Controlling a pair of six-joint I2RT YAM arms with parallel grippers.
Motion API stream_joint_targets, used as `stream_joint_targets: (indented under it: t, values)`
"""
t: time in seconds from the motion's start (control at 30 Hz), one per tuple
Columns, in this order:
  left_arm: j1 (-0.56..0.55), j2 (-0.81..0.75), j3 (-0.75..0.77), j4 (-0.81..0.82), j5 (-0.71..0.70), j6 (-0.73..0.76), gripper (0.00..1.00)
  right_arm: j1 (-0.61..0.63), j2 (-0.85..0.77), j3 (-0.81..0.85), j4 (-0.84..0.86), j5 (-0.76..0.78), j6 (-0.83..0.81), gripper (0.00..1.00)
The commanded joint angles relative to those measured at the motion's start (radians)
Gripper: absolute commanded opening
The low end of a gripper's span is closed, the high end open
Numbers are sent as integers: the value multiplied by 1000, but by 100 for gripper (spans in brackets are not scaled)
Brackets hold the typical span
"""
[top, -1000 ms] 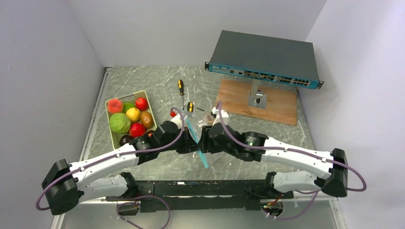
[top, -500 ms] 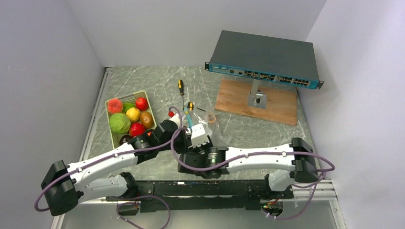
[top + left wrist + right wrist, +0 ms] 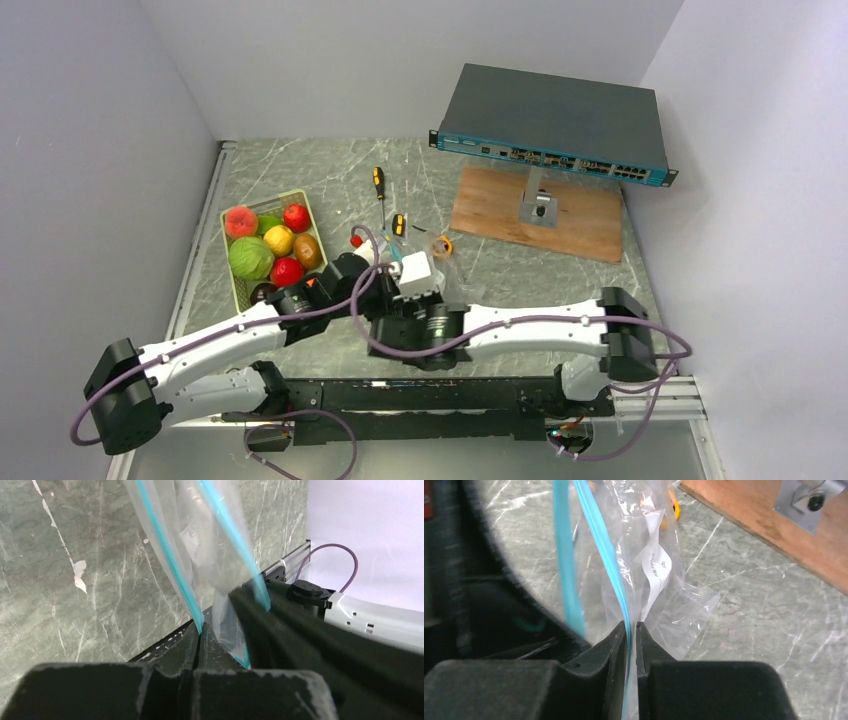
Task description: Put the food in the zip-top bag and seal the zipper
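food (image 3: pixel 278 240) sits heaped in the pale green tray (image 3: pixel 229 258) at left; just right of the tray, the left gripper (image 3: pixel 200 630) is clamped on one lip of the teal zipper (image 3: pixel 165 555) of the clear zip-top bag (image 3: pixel 659 575), and farther right the right gripper (image 3: pixel 633 625) pinches the other lip, the bag's mouth parted.

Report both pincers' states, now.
Left pincer: shut on the zip-top bag, pinching one zipper strip.
Right pincer: shut on the bag's other zipper strip.
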Motion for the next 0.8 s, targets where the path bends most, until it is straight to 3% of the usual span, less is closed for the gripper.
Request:
stream_joint_targets:
  t: [0.0,0.17,0.4,0.47,0.57,0.7,0.77]
  values:
    - [-4,-43,-11,39,23,1,0,-81,-189,-138,351,-143,-246,13]
    - [-4,-50,-15,30,27,10,0,-164,-284,-235,555,-276,-378,18]
    - [-4,-46,-14,33,34,15,0,-196,-202,-165,548,-282,-453,36]
    - [-4,-47,-11,30,34,18,0,-209,-182,-150,542,-279,-459,34]
    - [-4,-50,-9,23,32,22,0,-220,-167,-133,535,-272,-471,24]
    - [-4,-49,-19,27,33,19,0,-237,-172,-129,555,-299,-501,29]
    - [-5,-48,-26,32,36,17,0,-246,-176,-129,552,-306,-510,19]
